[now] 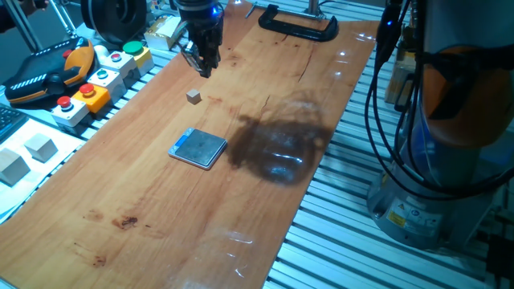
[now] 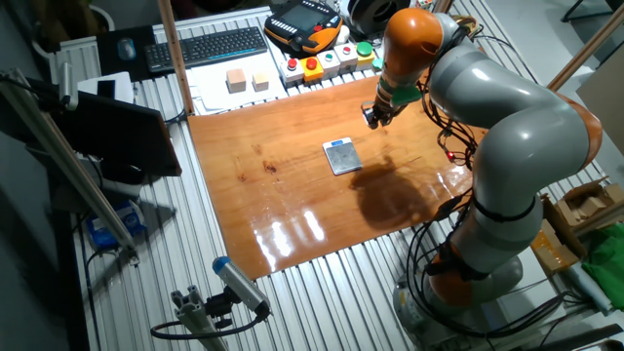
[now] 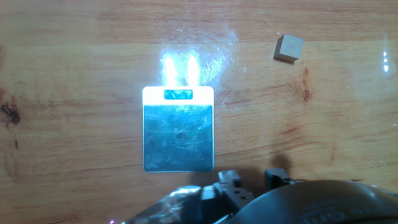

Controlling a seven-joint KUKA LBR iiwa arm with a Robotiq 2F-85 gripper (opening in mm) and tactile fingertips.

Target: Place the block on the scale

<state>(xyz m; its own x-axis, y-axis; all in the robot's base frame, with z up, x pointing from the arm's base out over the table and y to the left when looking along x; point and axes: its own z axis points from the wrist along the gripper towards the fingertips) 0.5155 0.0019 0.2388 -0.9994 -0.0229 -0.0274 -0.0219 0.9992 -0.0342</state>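
Observation:
The block is a tiny grey-beige cube lying alone on the wooden tabletop; in the hand view the block shows at the upper right. The scale is a flat square plate with a blue-grey top, nearer the camera than the block. In the hand view the scale lies in the middle, under a bright glare. My gripper hangs above the table beside the scale, touching nothing. Its fingertips show a small empty gap, so the gripper is open. From the other side, the gripper is to the right of the scale.
A button box and a pendant border the table's left side, with two larger pale cubes beside it. A black clamp sits at the far edge. The arm's base stands to the right.

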